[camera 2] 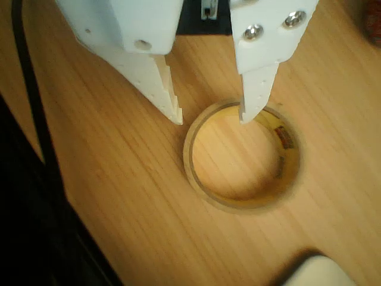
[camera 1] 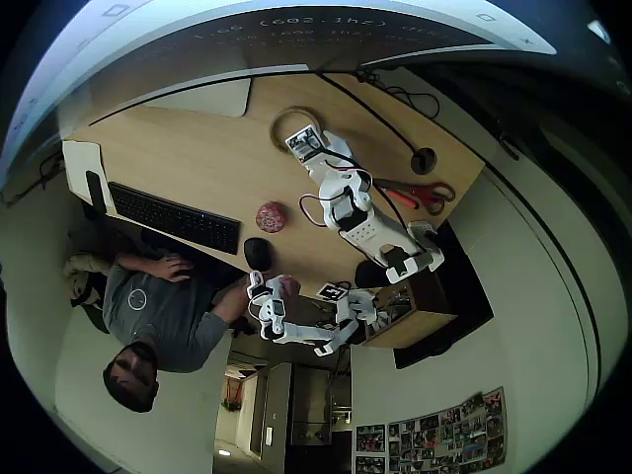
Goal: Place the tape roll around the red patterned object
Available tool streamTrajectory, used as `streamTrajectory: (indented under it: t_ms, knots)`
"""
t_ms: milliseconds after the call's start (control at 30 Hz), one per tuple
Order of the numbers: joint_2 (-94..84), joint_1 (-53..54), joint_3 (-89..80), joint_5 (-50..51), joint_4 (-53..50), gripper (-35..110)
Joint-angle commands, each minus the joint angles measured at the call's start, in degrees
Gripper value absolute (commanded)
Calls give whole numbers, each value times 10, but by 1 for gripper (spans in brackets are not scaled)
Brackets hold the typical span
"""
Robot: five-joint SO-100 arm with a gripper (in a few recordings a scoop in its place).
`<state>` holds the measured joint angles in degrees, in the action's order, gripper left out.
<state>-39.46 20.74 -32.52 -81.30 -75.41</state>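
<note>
The gripper hangs spread wide, grasping nothing. Just below its tips lies the tape roll – one fingertip over the rim, the other outside it

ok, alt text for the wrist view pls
An open white gripper hangs over a tan tape roll lying flat on a wooden table, one fingertip at the ring's far rim, the other outside it. A black cable runs down the left.

From above you see a wooden table with the white arm reaching to the tape roll near the far edge. The red patterned object sits well apart, beside a black keyboard. Red scissors lie right of the arm. A person in grey sits at the table
</note>
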Motion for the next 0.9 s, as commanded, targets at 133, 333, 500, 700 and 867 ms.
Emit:
streamTrajectory:
  t_ms: [133,333,500,700,867]
  knots:
    - [1,-1,15,4,-12,26]
    - [11,-4,15,11,-15,24]
    - [11,-6,15,11,-15,17]
    - [18,-7,15,15,-16,7]
    - [18,-11,14,16,-16,2]
